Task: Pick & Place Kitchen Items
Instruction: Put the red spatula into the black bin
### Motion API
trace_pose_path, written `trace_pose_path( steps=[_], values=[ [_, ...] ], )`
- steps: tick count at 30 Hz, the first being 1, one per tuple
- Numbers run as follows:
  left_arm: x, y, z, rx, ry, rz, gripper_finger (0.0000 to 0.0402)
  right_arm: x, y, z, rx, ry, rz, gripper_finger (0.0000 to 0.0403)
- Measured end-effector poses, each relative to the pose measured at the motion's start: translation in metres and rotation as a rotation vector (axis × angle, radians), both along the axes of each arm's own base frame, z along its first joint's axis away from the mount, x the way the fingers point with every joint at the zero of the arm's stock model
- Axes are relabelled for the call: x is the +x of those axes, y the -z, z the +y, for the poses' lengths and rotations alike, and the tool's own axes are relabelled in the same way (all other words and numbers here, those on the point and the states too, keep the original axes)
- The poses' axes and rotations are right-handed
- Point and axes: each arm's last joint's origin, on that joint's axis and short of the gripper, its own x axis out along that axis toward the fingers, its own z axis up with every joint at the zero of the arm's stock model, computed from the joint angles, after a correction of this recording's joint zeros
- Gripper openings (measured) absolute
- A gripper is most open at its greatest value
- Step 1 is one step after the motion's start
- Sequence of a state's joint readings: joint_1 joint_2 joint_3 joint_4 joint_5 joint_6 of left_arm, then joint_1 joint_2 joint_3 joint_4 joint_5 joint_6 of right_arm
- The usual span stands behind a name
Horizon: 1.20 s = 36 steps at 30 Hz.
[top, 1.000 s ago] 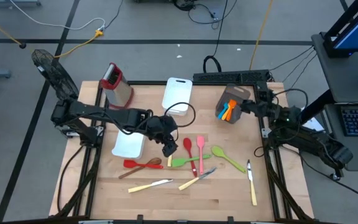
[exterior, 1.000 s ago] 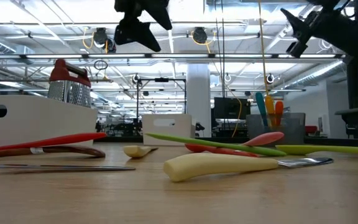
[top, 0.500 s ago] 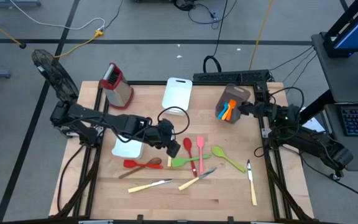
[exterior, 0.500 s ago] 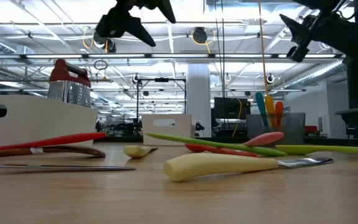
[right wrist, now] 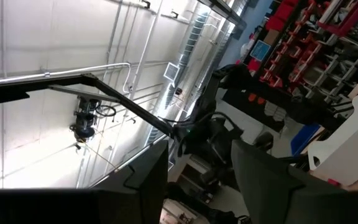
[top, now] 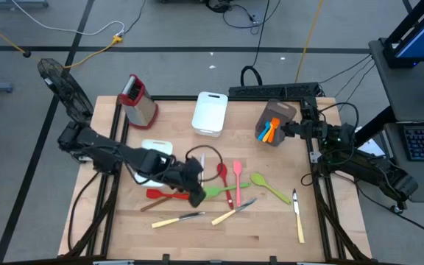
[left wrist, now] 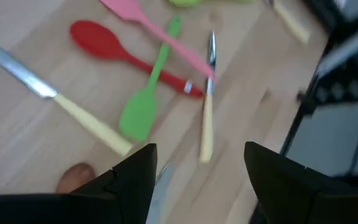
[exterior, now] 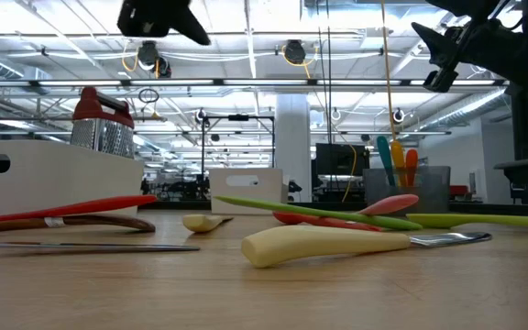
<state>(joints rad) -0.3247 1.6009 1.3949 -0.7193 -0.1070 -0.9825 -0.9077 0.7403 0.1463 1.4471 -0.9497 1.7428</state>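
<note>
Kitchen items lie loose on the wooden table: a red spoon [top: 222, 171], a pink spatula [top: 237, 180], a green spatula [top: 219, 191], a lime spoon [top: 271, 188], a red spatula [top: 155, 193], a wooden spoon [top: 175, 196] and cream-handled knives [top: 175, 218]. My left gripper [top: 196, 197] hangs open above the wooden spoon's bowl end, well clear of the table; its wrist view shows the red spoon [left wrist: 104, 43], the green spatula [left wrist: 143, 109] and a knife [left wrist: 207, 118] ahead of its fingers [left wrist: 135, 180]. My right gripper [top: 289, 129] stands open beside the brown holder [top: 278, 112], tipped upward.
A red-topped grater [top: 138, 99] stands at the far left. One white tub [top: 210, 112] sits at the far middle, another [top: 155, 149] partly under my left arm. The brown holder holds orange and blue utensils [top: 269, 129]. Bare wood lies along the near edge.
My left gripper has swung toward the table's near edge and slightly left, staying high, and its wrist has rolled. It now hangs over the wooden spoon, and more of the white tub behind it shows. Its fingers stay open.
</note>
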Motion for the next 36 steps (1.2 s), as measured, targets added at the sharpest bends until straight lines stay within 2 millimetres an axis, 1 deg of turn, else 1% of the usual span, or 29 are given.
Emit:
trace_pose_path(
  steps=[4,8,12,15,17,21,23,30,36],
  values=[
    [-0.012,0.007,-0.009,0.105,0.08,0.101,0.0248,0.0,0.0,0.0,0.0,0.0,0.001,0.0169],
    [-0.02,0.018,-0.015,0.19,0.142,0.202,0.0248,0.0,0.0,0.0,-0.001,-0.001,0.001,0.0169],
    [-0.018,0.029,-0.022,0.238,0.216,0.238,0.0248,0.0,0.0,0.0,-0.001,0.0,0.001,0.0169],
    [-0.012,0.037,-0.026,0.292,0.298,0.241,0.0248,0.0,0.0,0.0,0.0,-0.002,0.003,0.0169],
    [-0.012,0.043,-0.031,0.346,0.377,0.261,0.0248,0.0,0.0,0.0,-0.004,-0.005,0.005,0.0169],
    [-0.01,0.055,-0.033,0.451,0.452,0.305,0.0248,0.0,0.001,0.0,-0.01,-0.017,0.015,0.0169],
    [-0.006,0.062,-0.032,0.473,0.469,0.325,0.0248,0.0,0.001,0.0,-0.01,-0.017,0.015,0.0169],
    [-0.001,0.084,-0.038,0.51,0.544,0.397,0.0248,0.001,0.001,0.0,-0.005,-0.019,0.022,0.0169],
    [0.006,0.099,-0.039,0.512,0.531,0.429,0.0248,0.001,0.002,0.0,-0.008,-0.035,0.039,0.0169]
  ],
)
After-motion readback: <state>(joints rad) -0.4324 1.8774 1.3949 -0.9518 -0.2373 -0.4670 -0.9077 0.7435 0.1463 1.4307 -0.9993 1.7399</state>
